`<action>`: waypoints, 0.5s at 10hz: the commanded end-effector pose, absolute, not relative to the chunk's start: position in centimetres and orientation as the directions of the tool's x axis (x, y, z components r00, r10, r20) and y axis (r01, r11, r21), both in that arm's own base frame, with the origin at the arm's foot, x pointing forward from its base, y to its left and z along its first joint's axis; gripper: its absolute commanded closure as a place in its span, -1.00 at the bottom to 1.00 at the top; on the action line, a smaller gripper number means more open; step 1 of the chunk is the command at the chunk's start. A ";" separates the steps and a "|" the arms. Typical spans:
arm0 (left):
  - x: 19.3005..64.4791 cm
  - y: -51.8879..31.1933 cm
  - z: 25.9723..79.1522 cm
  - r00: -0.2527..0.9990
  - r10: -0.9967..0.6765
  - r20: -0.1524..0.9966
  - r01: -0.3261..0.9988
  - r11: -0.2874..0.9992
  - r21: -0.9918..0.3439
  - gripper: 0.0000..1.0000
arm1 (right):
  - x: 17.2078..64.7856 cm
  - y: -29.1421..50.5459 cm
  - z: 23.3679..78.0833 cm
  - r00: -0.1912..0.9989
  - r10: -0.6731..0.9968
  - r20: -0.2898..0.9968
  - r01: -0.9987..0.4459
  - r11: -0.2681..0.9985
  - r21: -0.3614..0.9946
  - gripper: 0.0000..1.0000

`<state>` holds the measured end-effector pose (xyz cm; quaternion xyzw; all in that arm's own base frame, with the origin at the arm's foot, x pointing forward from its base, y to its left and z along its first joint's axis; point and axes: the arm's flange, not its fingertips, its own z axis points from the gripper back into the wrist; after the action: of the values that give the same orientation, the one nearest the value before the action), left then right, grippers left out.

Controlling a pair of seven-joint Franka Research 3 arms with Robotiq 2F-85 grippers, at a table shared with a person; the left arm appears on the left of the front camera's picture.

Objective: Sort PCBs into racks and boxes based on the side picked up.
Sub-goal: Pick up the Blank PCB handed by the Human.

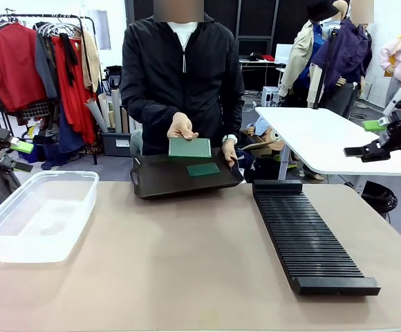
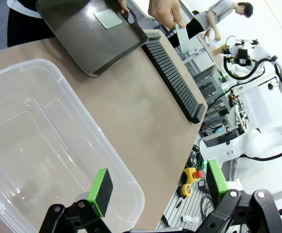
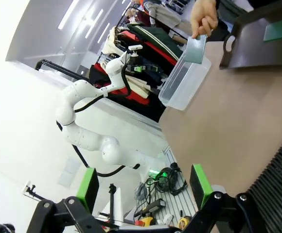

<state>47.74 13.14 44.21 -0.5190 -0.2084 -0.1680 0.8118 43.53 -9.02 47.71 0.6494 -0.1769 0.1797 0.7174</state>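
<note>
- At far left, the left end effector (image 1: 19, 155) hangs raised beside the table (image 1: 187, 290) edge. Jaws wide, nothing held. The wrist view agrees: pads well apart, box below.
- Box (image 1: 21, 249): on the table's left side. Clear walls show no board inside.
- Centre, far edge: a person holds a dark tray (image 1: 159, 185). The flat PCB (image 1: 202, 169) lies on it.
- The raised PCB (image 1: 189, 147) is pinched at its top edge by the person's hand (image 1: 181, 126), upright just above the tray. The face towards the robot looks specked.
- Rack (image 1: 311, 242): right of centre, running from the far side towards the robot. Every slot seen is vacant.
- Right end effector (image 1: 365, 138): up off the table's right side, well apart from the rack. Jaws wide, empty.
- Judgement: sorting looks barely begun, with nothing placed in box or rack. Both visible boards are left to sort. The raised one is likely offered for a hand-over, and its face should decide the destination.
</note>
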 end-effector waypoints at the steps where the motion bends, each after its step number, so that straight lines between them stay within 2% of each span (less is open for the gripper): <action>1: 47.6 13.1 44.5 0.857 -0.055 0.513 0.488 0.409 -0.771 -1.00 | 43.9 -6.4 48.7 0.900 0.002 0.436 -0.433 0.111 0.894 -1.00; 5: 47.6 13.1 44.5 0.857 -0.055 0.513 0.488 0.409 -0.771 -1.00 | 45.5 -1.5 49.4 0.927 -0.017 0.376 -0.370 0.146 0.918 -1.00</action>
<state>47.75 13.13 44.24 -0.5188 -0.2086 -0.1683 0.8118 45.49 -2.92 49.05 0.6404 -0.1486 0.1443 0.7396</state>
